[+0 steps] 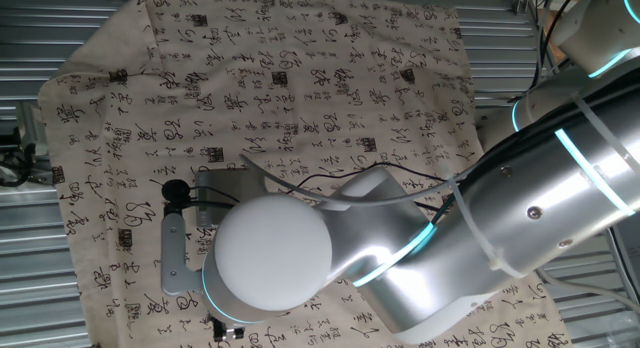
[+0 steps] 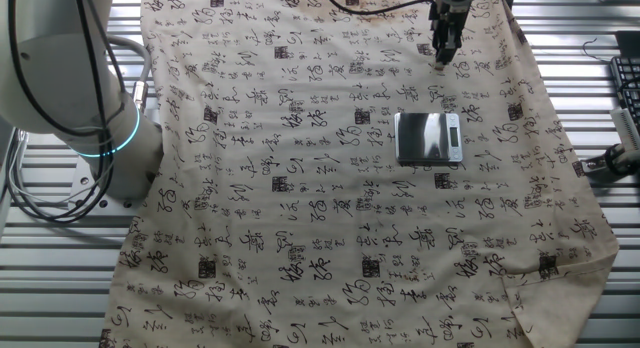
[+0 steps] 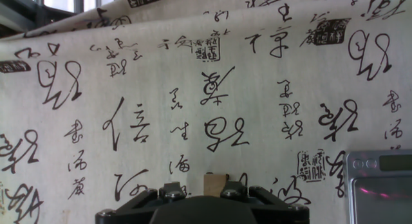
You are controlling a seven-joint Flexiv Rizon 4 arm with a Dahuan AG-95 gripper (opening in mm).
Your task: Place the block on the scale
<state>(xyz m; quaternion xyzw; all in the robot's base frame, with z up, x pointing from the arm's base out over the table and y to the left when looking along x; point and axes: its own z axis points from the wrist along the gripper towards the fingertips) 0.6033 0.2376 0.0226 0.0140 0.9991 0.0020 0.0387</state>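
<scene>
- The hand (image 3: 214,193) is not yet closed on the block (image 3: 215,183): in the hand view the small tan cube sits between the two fingertips, its top showing above them.
- In the other fixed view the hand (image 2: 444,56) hangs low at the far edge of the cloth (image 2: 300,188), fingers pointing down, close to the fabric; whether the block touches the cloth I cannot tell.
- Step in hand, as I judge it: the block is not yet gripped and the carry to the scale is not yet done.
- The scale (image 2: 428,137) lies flat on the cloth-covered counter, apart from the hand and nearer the camera; its plate is bare.
- The next move calls for closing the fingers on the block, lifting clear, travelling over the plate's middle, lowering, then parting the fingers.
- The scale's display strip runs along its right edge in that view; its slightly longer side runs left to right. The block, a cube, has no long axis.
</scene>
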